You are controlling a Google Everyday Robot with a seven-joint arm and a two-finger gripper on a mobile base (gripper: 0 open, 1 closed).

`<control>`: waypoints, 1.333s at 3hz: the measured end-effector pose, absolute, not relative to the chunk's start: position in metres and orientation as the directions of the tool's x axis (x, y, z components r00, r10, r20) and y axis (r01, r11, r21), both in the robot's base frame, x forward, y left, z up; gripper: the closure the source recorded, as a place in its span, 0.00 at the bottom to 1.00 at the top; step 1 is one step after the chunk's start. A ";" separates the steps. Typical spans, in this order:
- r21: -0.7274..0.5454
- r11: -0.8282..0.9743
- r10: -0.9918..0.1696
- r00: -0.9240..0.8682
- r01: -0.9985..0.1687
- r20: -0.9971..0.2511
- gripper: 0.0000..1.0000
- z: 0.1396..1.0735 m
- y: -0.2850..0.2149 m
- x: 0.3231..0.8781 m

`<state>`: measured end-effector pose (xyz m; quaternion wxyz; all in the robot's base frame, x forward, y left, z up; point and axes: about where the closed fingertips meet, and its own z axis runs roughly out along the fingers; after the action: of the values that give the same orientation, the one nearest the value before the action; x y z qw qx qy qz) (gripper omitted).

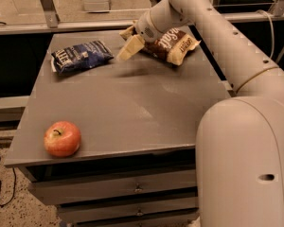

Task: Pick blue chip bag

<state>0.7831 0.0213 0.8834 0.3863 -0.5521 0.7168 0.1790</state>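
We have the gripper (pixel 125 52) hanging above the back of the desk (pixel 132 112), between the two bags and clear of the surface, with its shadow on the grey top just below. Its fingers (pixel 131 47) read as one cream wedge, but are wide open and holding nothing. The blue chip bag (pixel 79 56) lies flat near the back left corner, to the left of the gripper and apart from it, untouched.

In our judgement the step in hand is the approach. To do it well we need to keep the fingers spread until we reach the bag, carry the gripper left until it sits over the middle of the bag, and come down with the fingers across its short width, not its length. The bag looks like thin, crinkly foil, dark navy with white lettering, puffed a little and likely to slide or crumple, so we would close on a raised fold rather than press it flat against the desk.

The brown-and-cream chip bag (pixel 173 44) sits behind and to the right of the gripper, partly under the arm (pixel 217 37); we should move away from it, not brush it. The apple (pixel 62 138), round, smooth and red, rests near the front left edge, well apart from the bags. The desk top is matte grey and smooth, with drawers below.
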 end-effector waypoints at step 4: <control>-0.022 0.327 -0.550 -0.171 -0.945 -0.817 0.00 0.861 0.164 0.737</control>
<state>0.7366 0.1640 0.8609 0.3807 -0.5190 0.7201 0.2592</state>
